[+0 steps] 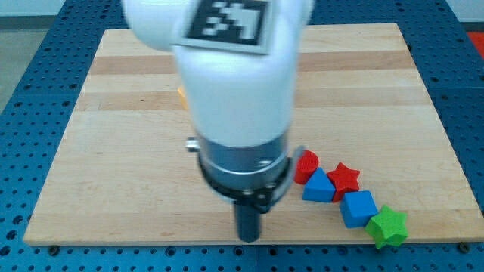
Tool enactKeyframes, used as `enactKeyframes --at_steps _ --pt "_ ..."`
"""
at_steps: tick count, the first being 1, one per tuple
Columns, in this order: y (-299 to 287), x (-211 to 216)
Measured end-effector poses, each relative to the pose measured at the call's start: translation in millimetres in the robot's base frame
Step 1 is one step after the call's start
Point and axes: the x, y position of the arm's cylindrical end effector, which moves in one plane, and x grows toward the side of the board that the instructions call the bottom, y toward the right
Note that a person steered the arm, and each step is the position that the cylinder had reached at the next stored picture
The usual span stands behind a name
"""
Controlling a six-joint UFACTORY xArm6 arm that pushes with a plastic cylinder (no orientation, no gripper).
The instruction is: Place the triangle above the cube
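The one blue triangle [318, 187] lay near the desk's [136, 189] bottom-right corner, touching a red block [305, 165] on its upper left and the one red star [345, 177] on its right. The one blue cube [358, 208] sat just below the star, one green star [389, 226] beside it at the bottom edge. An orange block [182, 95] peeked from behind the arm [234, 91]. My tip [248, 238], with no fingers, stood near the bottom edge, left of the cluster.

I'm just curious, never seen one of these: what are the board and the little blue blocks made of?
The board looks like pale wood, with visible grain and plank seams, matte finish. The blue triangle and blue cube look like solid-coloured plastic or painted wood; their smooth, even colour leaves it open.
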Motion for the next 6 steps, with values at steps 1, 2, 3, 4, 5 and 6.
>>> enactKeyframes --at_steps 1,2,3,4,5,6 --pt "36 -3" --pt "36 -3" --pt "36 -20" --pt "36 -37" --pt "36 -37" --pt "39 -46"
